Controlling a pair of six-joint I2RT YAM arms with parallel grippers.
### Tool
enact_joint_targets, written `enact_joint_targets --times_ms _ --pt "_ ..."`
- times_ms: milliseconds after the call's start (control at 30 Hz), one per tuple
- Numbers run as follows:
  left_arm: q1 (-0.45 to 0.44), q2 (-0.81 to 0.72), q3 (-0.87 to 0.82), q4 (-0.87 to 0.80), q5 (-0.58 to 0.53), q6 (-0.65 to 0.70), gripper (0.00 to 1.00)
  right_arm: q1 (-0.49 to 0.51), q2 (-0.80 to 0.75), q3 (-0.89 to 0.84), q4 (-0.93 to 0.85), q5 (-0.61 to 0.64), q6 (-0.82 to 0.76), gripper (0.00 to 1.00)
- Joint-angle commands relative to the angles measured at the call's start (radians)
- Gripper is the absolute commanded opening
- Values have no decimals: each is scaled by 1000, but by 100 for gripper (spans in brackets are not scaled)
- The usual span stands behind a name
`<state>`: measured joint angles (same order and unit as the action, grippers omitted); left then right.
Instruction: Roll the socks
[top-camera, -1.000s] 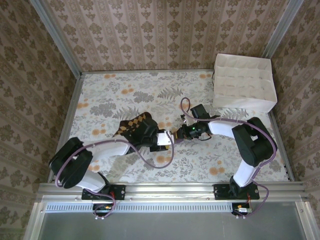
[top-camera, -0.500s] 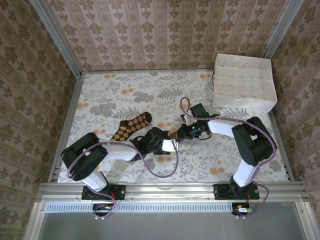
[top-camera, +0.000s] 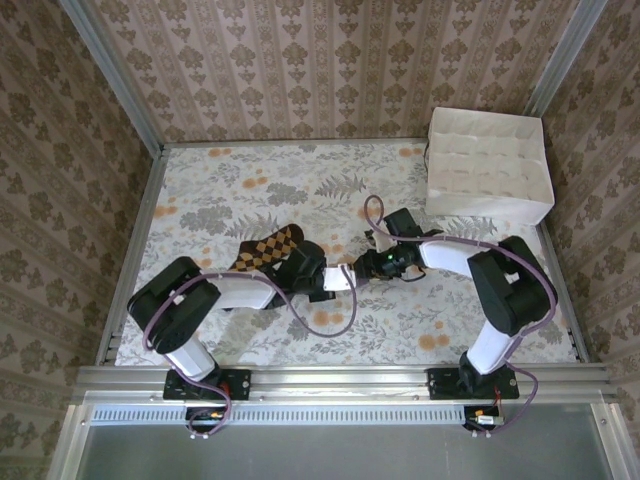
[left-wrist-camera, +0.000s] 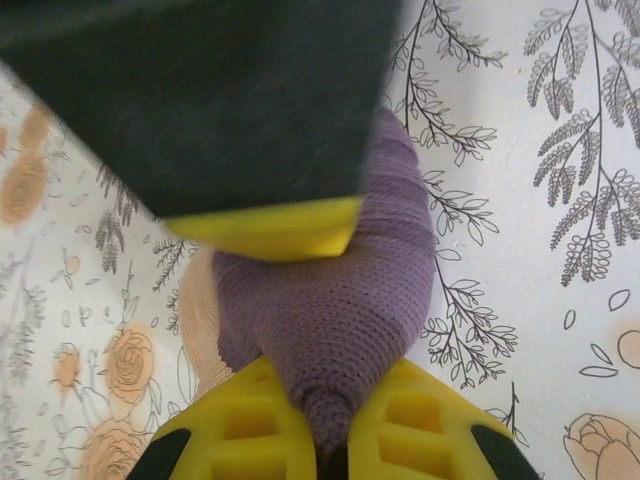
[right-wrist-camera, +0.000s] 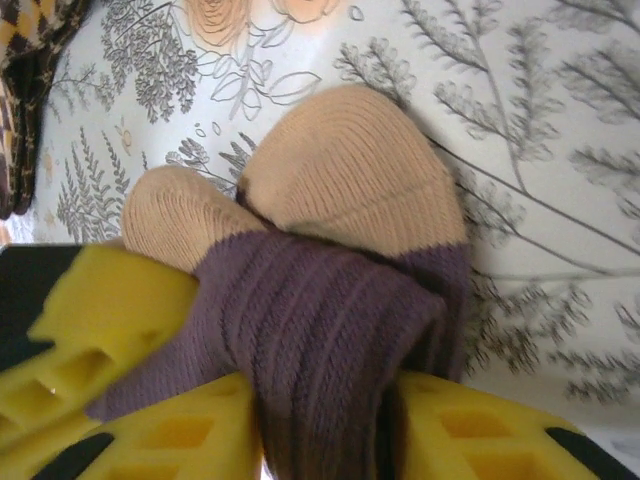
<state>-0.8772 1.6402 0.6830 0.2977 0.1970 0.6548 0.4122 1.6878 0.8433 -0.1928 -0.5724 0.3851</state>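
A blurred dark block (left-wrist-camera: 200, 100) beyond the left jaws hides the purple sock's (left-wrist-camera: 340, 300) far end — between them, its tip is cut off.

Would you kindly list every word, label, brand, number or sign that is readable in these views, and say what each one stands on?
There are none: no readable text in any view.
The purple sock, the brown checked sock, the white box and the floral tablecloth carry only patterns or plain surfaces.
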Motion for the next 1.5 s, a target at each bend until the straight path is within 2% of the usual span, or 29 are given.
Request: enact_joint_targets --times_ms 0,133,233,367,567,767,867,1033,1200,1467 --pt "64 0 67 -275 205 -97 0 -9 -99 -48 -139 119 -49 44" --pt "131 42 141 -402 360 -179 0 -6 -262 -48 -219 254 -124 47" --pt "180 89 186 -450 463 -235 0 -4 -370 -61 -203 277 -166 47" --pt "226 159 251 -495 575 -294 0 21 -419 -37 -234 326 -250 48" --pt "288 215 297 -511 657 -362 0 112 -456 -3 -271 423 -434 48" --pt "318 260 351 -595 652 -369 0 267 -509 -69 -142 572 -681 51" --pt "323 265 355 -596 642 -377 0 351 -493 -107 -46 652 -837 56" --pt "325 266 355 -576 630 -392 0 434 -390 -135 107 751 -1027 64" --pt "325 277 362 -574 634 -394 0 449 -261 -134 218 785 -1115 66" --pt "334 316 421 -669 687 -369 0 449 -138 -129 302 806 -1209 68"
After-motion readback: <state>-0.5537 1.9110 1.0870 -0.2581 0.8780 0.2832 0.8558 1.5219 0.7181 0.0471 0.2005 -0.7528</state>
